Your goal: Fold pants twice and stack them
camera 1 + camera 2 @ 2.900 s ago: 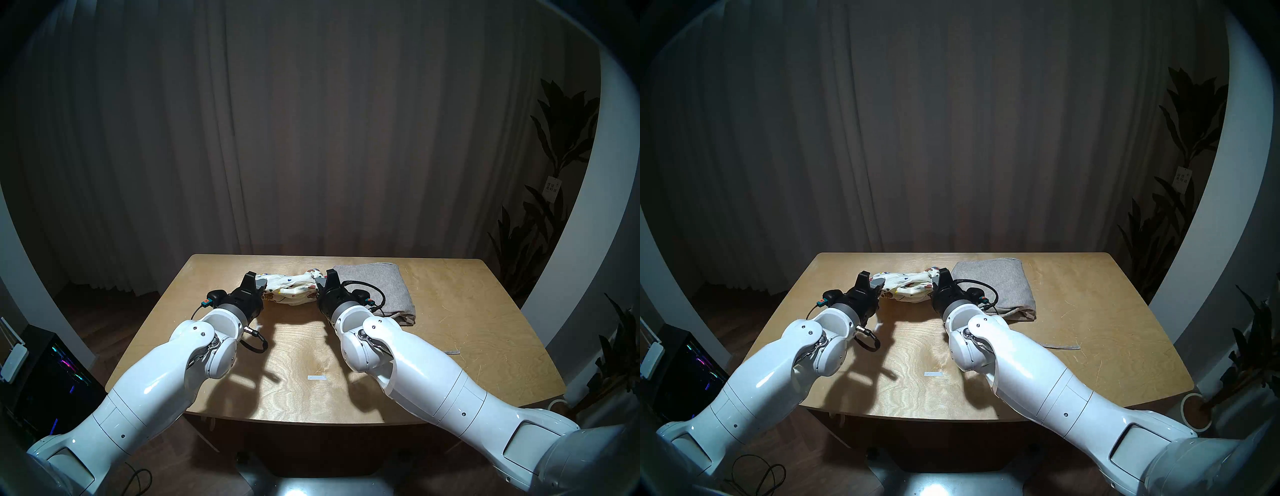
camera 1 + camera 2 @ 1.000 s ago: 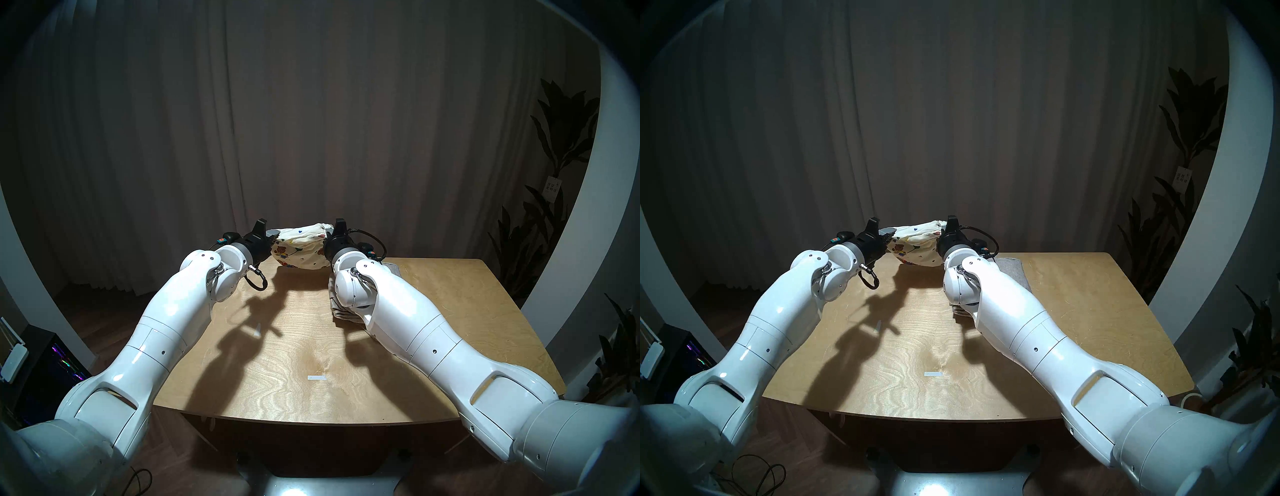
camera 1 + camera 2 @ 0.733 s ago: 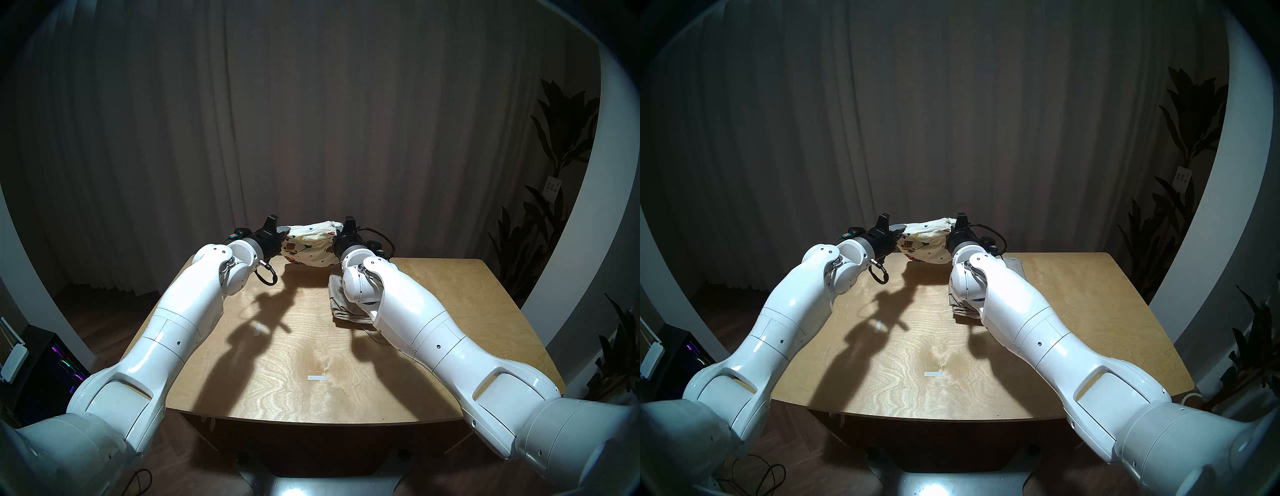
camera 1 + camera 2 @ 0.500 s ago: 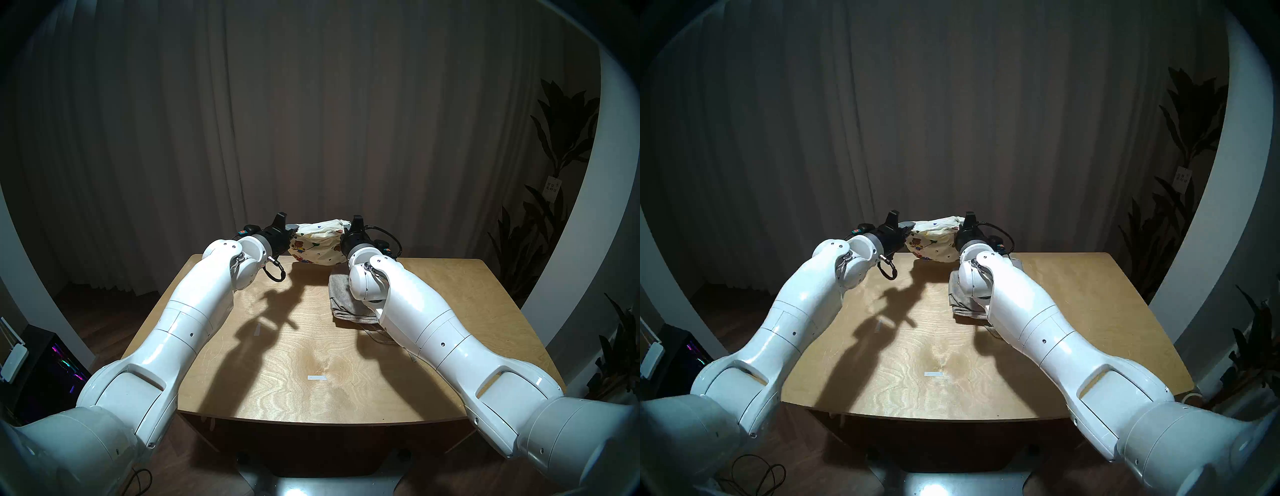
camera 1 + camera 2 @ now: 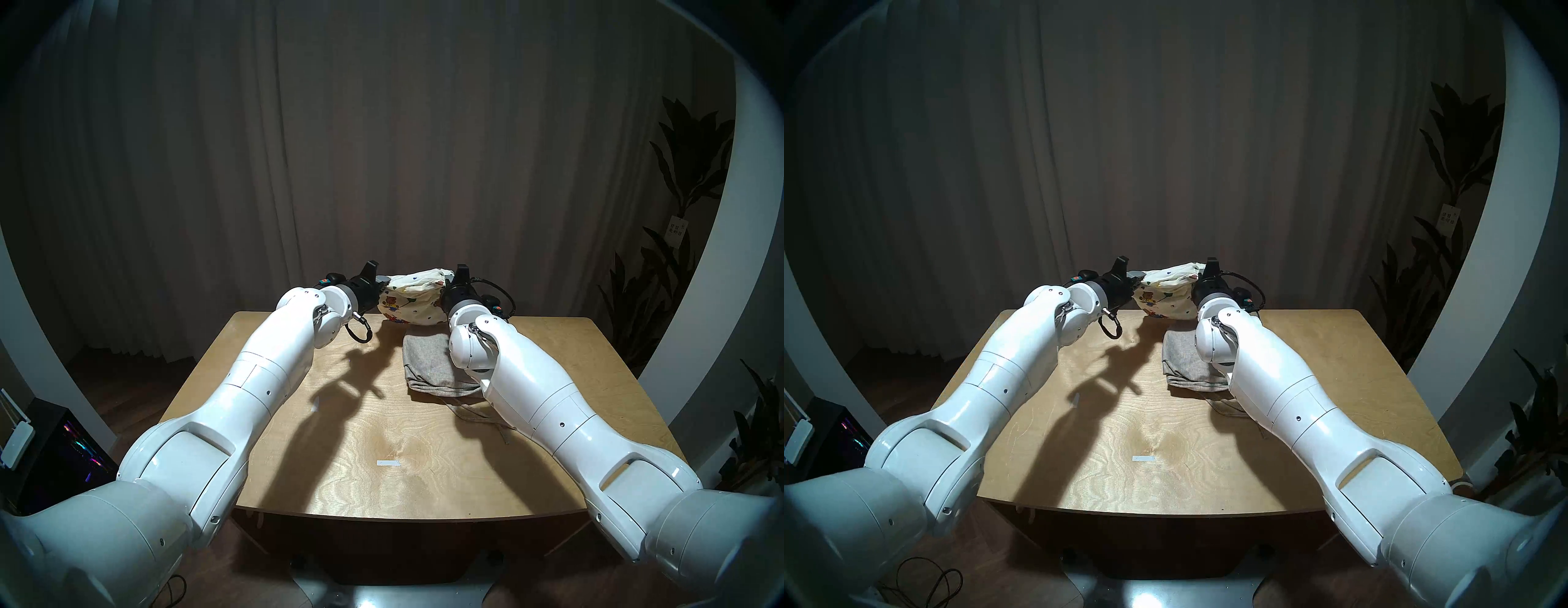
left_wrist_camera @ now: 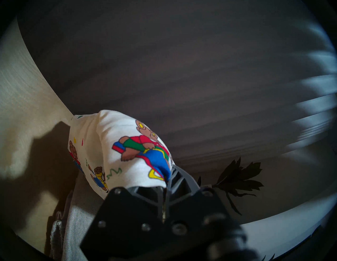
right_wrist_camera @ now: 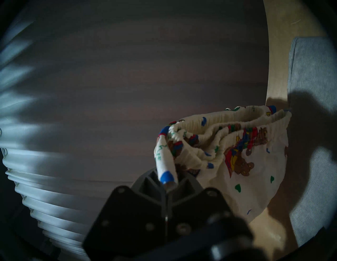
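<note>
Grey shorts point(image 5: 428, 365) half behind right arm point(image 5: 530, 395) (drawstring partly visible)

Cream teddy-bear shorts point(image 5: 410, 303), printed with brown bears in red, blue, green and yellow clothes, plus small blue and green hearts and green squiggles. Below them, plain heather-grey shorts point(image 5: 428, 365) with fine ribbing and a grey drawstring point(image 5: 471, 414). Under both, pale tan wooden table point(image 5: 551, 373) with wavy grain and two small white tape marks, one near the front edge point(image 5: 388, 463). Behind the table, dull grey-brown pleated curtain point(image 5: 382, 148). Glossy white arms ending in black grippers: left gripper point(image 5: 384, 281), right gripper point(image 5: 447, 283).
</note>
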